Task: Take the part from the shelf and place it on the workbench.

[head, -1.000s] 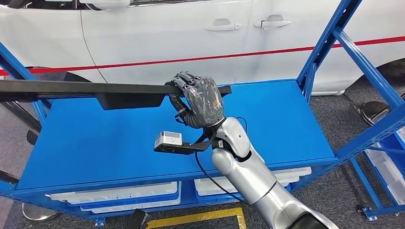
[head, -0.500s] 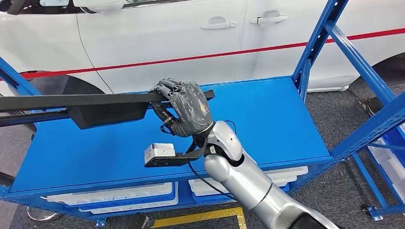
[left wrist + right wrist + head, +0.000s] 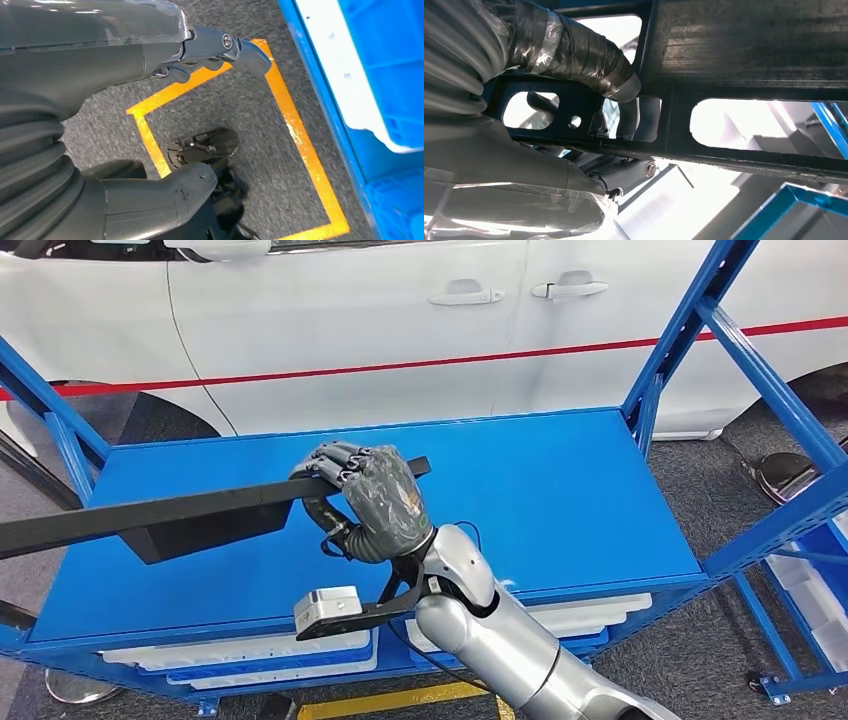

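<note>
Head view: part [image 3: 200, 512] is clamped at one end by right hand [image 3: 365, 502] (long end toward 9 o'clock); sagging, it could clip the shelf [image 3: 560, 490].

My right arm [image 3: 500, 640] reaches forward from the near right, wrist bent, and my right hand [image 3: 375, 502] has its fingers [image 3: 335, 462] curled tight over the long black part [image 3: 150, 512]. My left hand [image 3: 150, 100] hangs low, fingers apart and holding nothing.
</note>
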